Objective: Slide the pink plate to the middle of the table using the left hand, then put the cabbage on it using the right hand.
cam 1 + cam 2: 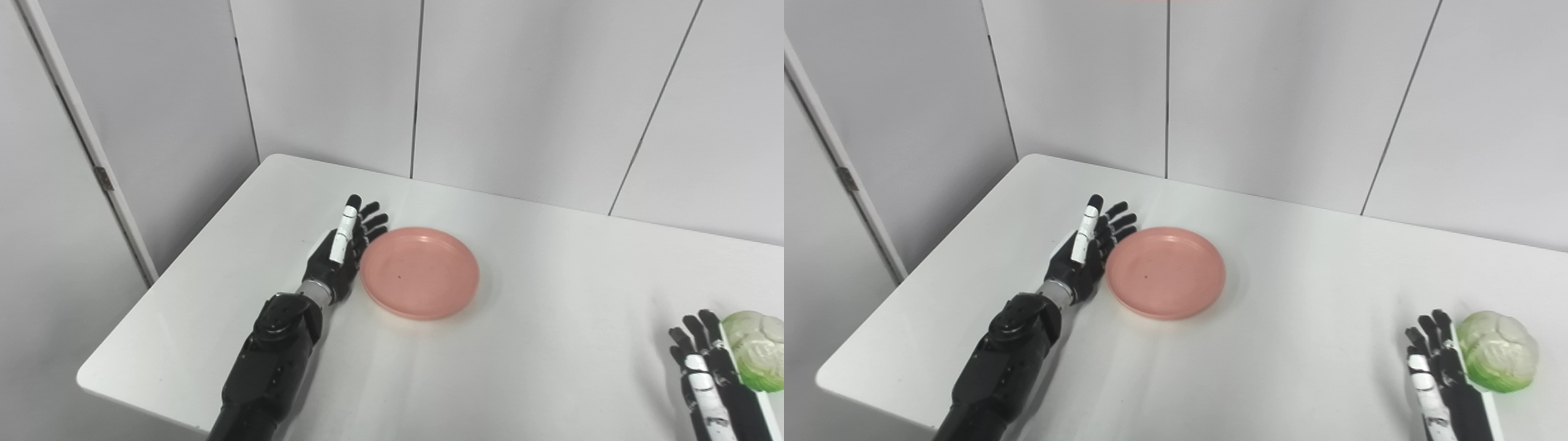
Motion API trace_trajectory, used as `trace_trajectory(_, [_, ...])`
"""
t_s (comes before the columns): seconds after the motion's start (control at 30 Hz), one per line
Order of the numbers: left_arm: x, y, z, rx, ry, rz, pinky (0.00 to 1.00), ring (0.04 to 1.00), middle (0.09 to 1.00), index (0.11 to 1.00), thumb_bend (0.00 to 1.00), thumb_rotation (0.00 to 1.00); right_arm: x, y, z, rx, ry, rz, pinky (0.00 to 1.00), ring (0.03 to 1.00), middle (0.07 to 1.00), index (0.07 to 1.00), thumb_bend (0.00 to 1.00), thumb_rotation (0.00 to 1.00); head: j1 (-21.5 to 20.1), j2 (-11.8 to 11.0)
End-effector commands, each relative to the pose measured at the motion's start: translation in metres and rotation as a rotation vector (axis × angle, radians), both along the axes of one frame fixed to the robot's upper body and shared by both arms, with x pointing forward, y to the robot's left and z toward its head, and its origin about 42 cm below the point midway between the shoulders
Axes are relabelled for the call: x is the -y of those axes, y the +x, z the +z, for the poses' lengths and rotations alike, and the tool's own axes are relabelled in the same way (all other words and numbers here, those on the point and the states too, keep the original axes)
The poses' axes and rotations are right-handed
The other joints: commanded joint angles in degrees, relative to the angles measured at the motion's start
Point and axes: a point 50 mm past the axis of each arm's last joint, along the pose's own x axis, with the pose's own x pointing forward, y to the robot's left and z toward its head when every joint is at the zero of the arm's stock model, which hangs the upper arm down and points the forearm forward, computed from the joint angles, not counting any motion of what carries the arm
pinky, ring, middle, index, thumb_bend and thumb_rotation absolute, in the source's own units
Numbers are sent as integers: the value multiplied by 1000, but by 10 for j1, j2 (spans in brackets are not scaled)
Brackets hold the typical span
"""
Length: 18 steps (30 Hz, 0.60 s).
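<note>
Left hand (340,248), fingers spread, touches the pink plate (419,272) at nine o'clock; right hand (1442,373), fingers apart, beside the cabbage (1497,350)

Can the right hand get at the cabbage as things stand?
Probably yes. The right hand is open right beside the cabbage, fingers apart, on the side facing the plate. Nothing lies between hand and cabbage, and the left hand is far off at the plate's edge.

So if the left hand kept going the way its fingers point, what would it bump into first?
Probably nothing on the table. The left hand points past the left edge of the pink plate, toward the table's far edge and the wall, though depth is hard to judge.
</note>
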Motion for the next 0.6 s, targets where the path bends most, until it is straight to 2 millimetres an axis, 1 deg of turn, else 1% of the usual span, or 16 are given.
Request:
trace_trajectory(0.0, [4, 5, 18, 46, 11, -52, 936, 929, 909, 903, 823, 1000, -5, 3, 18, 86, -4, 7, 993, 945, 960, 979, 637, 706, -15, 4])
trace_trajectory(0.03, [8, 3, 18, 43, 10, -68, 940, 930, 910, 903, 826, 1000, -8, 2, 19, 86, 1, 8, 993, 943, 958, 975, 640, 702, -29, 7])
trace_trajectory(0.07, [10, 2, 18, 40, 8, -79, 934, 928, 910, 901, 836, 994, -10, 2, 20, 86, 4, 9, 993, 946, 959, 973, 645, 687, -29, 7])
trace_trajectory(0.1, [12, 1, 18, 37, 6, -91, 932, 928, 910, 901, 838, 992, -12, 2, 21, 87, 5, 10, 993, 946, 959, 973, 646, 683, -46, 13])
trace_trajectory(0.13, [14, 0, 18, 33, 3, -101, 925, 926, 911, 902, 840, 991, -14, 2, 21, 87, 8, 11, 991, 947, 961, 974, 647, 677, -46, 13])
trace_trajectory(0.17, [14, -1, 19, 28, -1, -109, 918, 924, 910, 902, 843, 990, -18, 2, 23, 85, 12, 15, 994, 949, 962, 974, 652, 672, -71, 27])
trace_trajectory(0.2, [18, -3, 20, 24, -3, -121, 908, 916, 905, 898, 847, 985, -20, 4, 23, 85, 14, 18, 998, 956, 966, 975, 668, 668, -71, 27])
trace_trajectory(0.23, [19, -4, 21, 23, -4, -131, 905, 910, 900, 893, 850, 982, -24, 4, 24, 87, 11, 18, 999, 963, 970, 978, 678, 665, -93, 32])
trace_trajectory(0.27, [20, -6, 21, 25, -11, -145, 906, 907, 898, 893, 851, 980, -28, 6, 25, 89, 9, 19, 1000, 964, 971, 979, 682, 665, -107, 34])
trace_trajectory(0.37, [26, -12, 22, 26, -58, -151, 930, 913, 901, 894, 838, 961, -41, 8, 27, 95, 8, 10, 1000, 956, 970, 985, 693, 688, -138, 41])
trace_trajectory(0.4, [28, -15, 21, 24, -68, -149, 932, 914, 903, 896, 838, 962, -46, 9, 28, 98, 9, 9, 996, 951, 969, 987, 691, 690, -162, 42])
trace_trajectory(0.43, [28, -16, 21, 23, -74, -147, 936, 917, 907, 900, 838, 965, -50, 11, 28, 99, 9, 9, 987, 946, 968, 991, 686, 694, -162, 42])
trace_trajectory(0.47, [29, -19, 18, 14, -75, -164, 936, 917, 907, 901, 838, 966, -55, 12, 29, 98, 7, 9, 986, 945, 968, 992, 685, 694, -181, 44])
trace_trajectory(0.5, [29, -21, 16, 6, -75, -177, 929, 917, 910, 901, 839, 983, -57, 13, 29, 97, 3, 9, 983, 944, 966, 992, 691, 698, -181, 44])
trace_trajectory(0.53, [29, -23, 13, -2, -69, -195, 927, 917, 911, 901, 839, 989, -60, 15, 29, 92, 0, 6, 982, 944, 965, 992, 693, 699, -195, 50])
trace_trajectory(0.57, [30, -25, 11, -7, -65, -208, 913, 909, 906, 895, 837, 990, -61, 16, 29, 89, -2, 4, 991, 944, 961, 987, 711, 701, -195, 50])
